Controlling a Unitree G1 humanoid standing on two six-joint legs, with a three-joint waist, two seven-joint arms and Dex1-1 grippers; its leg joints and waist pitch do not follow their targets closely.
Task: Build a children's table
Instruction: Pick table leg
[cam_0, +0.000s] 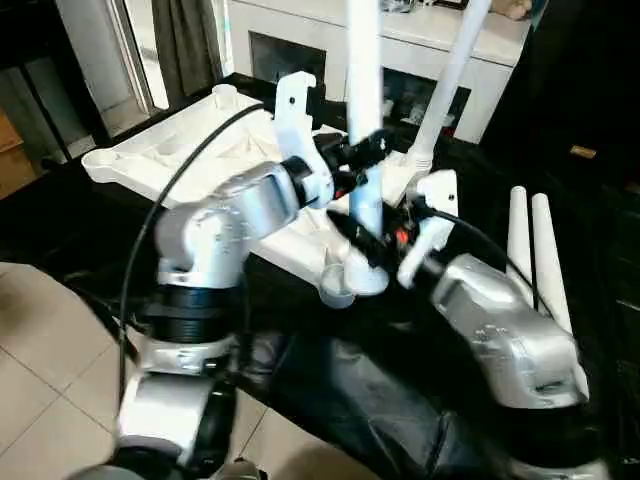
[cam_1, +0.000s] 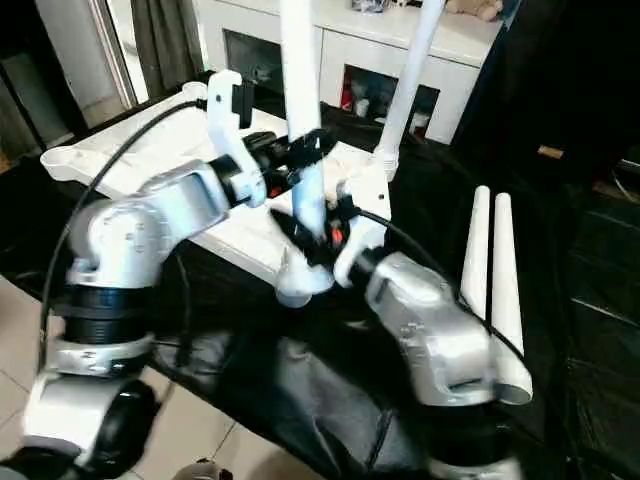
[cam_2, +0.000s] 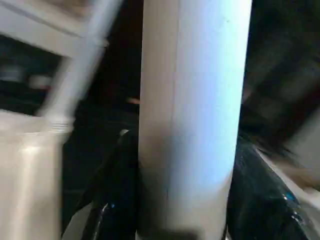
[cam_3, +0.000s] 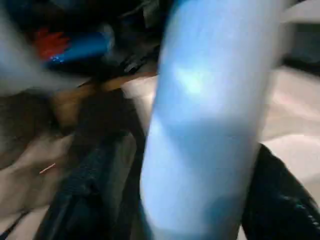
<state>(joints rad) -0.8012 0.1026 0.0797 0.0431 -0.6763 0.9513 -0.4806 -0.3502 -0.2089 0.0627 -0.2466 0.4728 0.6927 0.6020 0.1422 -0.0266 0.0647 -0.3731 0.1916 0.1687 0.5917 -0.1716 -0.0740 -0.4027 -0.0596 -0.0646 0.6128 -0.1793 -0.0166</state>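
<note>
Both forearms were rounded silver castings, the left forearm (cam_0: 215, 225) stepping down to a ribbed black ring and another silver segment, the right forearm (cam_0: 505, 335) bulging wide towards its black base. A thin black cable (cam_0: 165, 195) looped from the left arm's white wrist bracket (cam_0: 295, 125). The fingers (cam_2: 117, 192) were glossy black, with a red mark near the right wrist (cam_0: 403, 237).
</note>
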